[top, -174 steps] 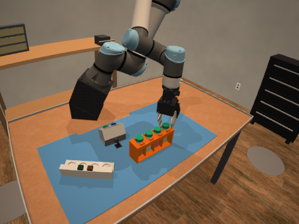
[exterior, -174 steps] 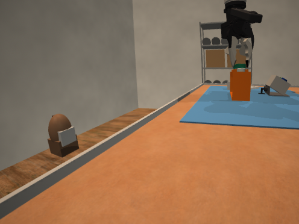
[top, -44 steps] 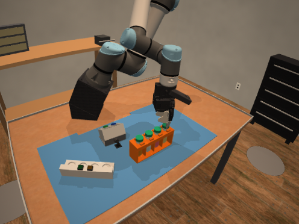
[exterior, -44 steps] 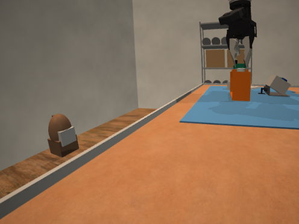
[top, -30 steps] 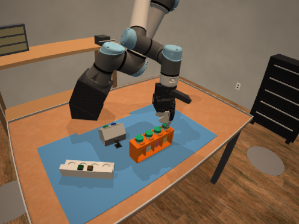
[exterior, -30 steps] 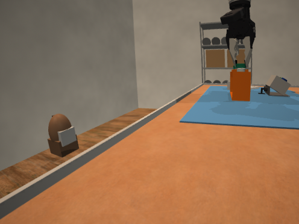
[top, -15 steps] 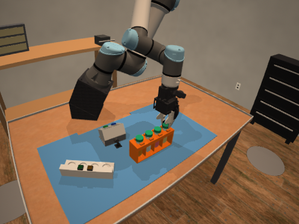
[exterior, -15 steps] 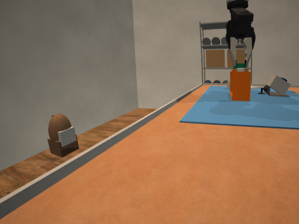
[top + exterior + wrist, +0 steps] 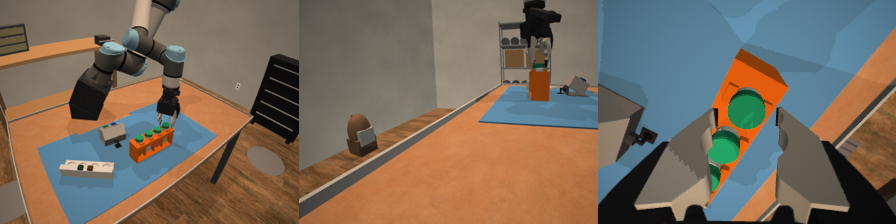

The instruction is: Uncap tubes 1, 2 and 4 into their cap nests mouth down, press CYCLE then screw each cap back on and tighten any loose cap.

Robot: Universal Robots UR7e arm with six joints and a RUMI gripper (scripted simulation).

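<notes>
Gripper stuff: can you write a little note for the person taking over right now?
Gripper: jaws open, either side of the end cap, holding nothing.
Things: all four caps are on their tubes in the orange station. No caps in the white tray; its lamps look unlit.
Done: no cap is off; can't tell if any is loose.
Left: tighten any loose cap, uncap 1, 2 and 4, CYCLE, green lamp, recap, READY.

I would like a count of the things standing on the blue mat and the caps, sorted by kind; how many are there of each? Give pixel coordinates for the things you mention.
Green caps (image 9: 166, 125) (image 9: 539, 65) (image 9: 746, 111): 4
Orange tube holder (image 9: 134, 152) (image 9: 539, 85) (image 9: 768, 82): 1
White tray (image 9: 87, 173): 1
Key housing (image 9: 113, 133) (image 9: 575, 85) (image 9: 615, 122): 1
Total: 7
</notes>
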